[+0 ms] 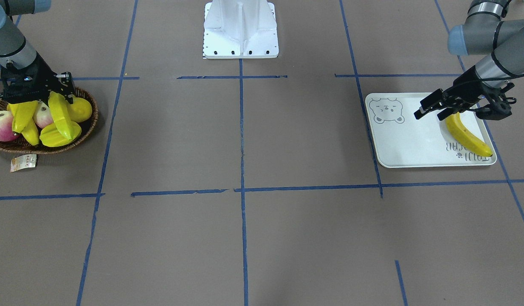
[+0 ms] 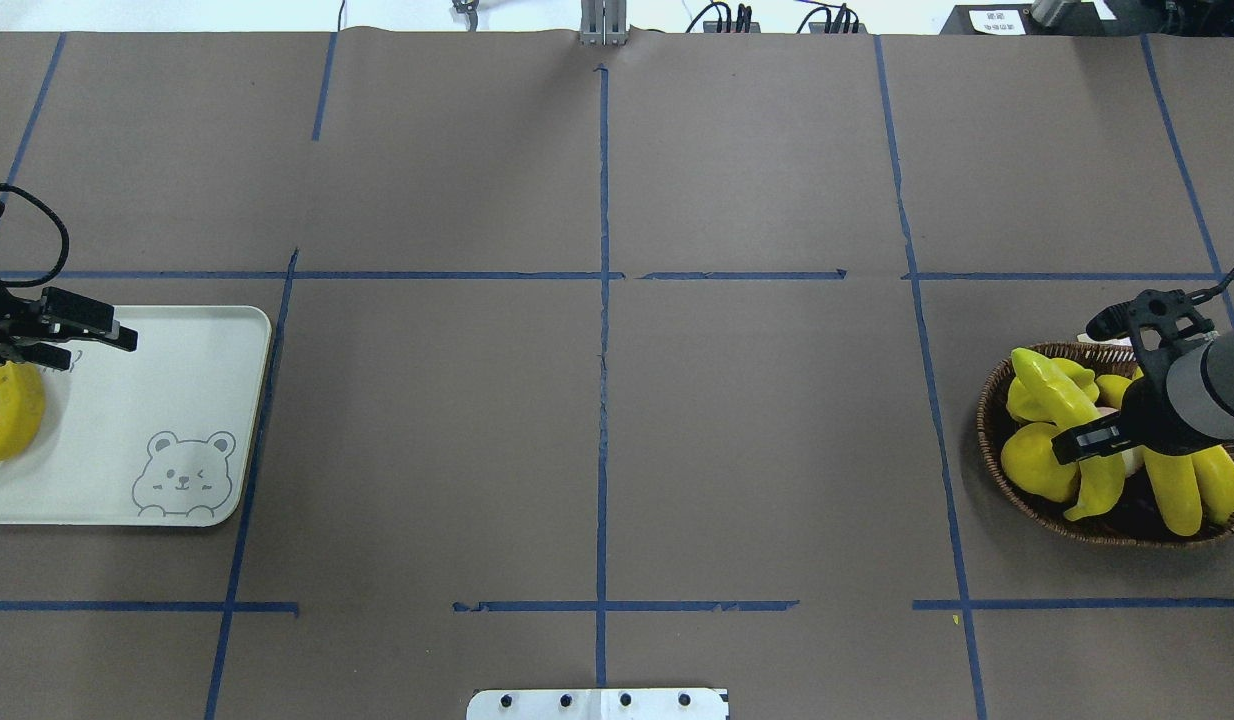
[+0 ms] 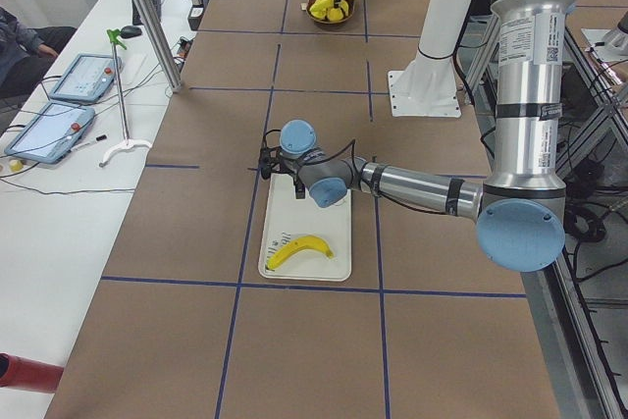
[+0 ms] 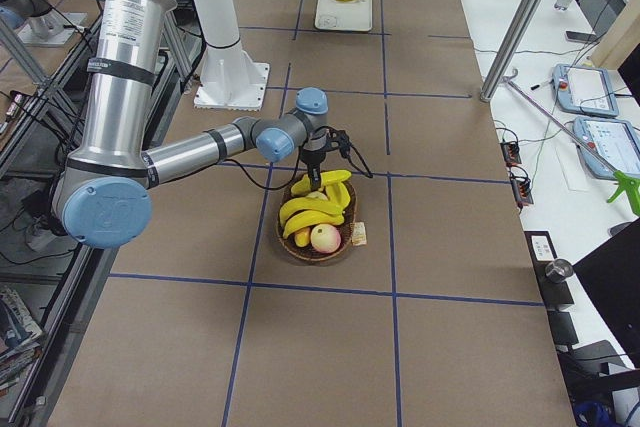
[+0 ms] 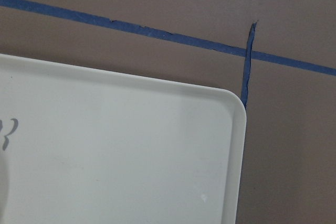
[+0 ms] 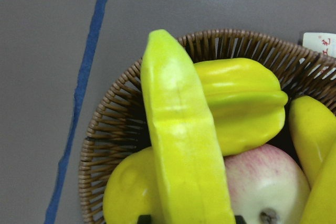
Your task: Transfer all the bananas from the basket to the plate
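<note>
The brown wicker basket (image 1: pixel 90 124) holds several yellow bananas (image 1: pixel 23 118). My right gripper (image 2: pixel 1089 442) hangs over the basket (image 2: pixel 995 405), closing on one tilted banana (image 6: pixel 184 145) that leans across the starfruit. The fingers flank that banana (image 1: pixel 61 114) at the bottom edge of the right wrist view. On the pale bear-print plate (image 1: pixel 400 146) one banana (image 1: pixel 468 137) lies flat. My left gripper (image 1: pixel 437 109) hovers open high above the plate, with nothing between the fingers. The left wrist view shows only a corner of the plate (image 5: pixel 131 156).
The basket also holds a ridged starfruit (image 6: pixel 241 100), a lemon (image 1: pixel 80 109) and two pink apples (image 1: pixel 1 126). A paper tag (image 1: pixel 23 162) lies beside it. The white robot base (image 1: pixel 240 32) stands mid-table. Blue tape lines cross the brown surface.
</note>
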You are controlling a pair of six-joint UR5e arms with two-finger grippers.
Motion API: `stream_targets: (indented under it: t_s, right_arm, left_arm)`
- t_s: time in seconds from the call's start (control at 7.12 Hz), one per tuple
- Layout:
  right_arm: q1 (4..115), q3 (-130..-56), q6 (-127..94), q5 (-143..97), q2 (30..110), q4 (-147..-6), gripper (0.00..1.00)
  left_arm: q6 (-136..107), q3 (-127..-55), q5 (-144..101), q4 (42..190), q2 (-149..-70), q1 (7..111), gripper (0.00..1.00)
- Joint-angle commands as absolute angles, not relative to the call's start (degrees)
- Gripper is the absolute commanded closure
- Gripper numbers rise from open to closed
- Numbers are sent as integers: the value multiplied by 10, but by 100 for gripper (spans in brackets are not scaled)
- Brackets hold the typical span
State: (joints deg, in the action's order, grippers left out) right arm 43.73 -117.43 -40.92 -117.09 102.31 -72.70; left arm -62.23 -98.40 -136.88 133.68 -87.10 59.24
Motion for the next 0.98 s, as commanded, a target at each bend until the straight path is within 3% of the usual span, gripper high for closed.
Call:
stream_targets:
  t_s: [0.0, 0.42, 0.84]
  right_arm:
    - [435, -1174, -410, -1171, 1025, -728, 71]
    - [438, -1205, -409, -1183, 1026, -728, 93]
    - [440, -1233, -430, -1224, 1015, -719, 95]
  left_arm:
    - [-622, -983, -1368, 1337, -871, 592, 0]
    - [-622, -984, -1369, 1337, -871, 592, 0]
    - [-624, -992, -1370, 1343, -881, 593, 0]
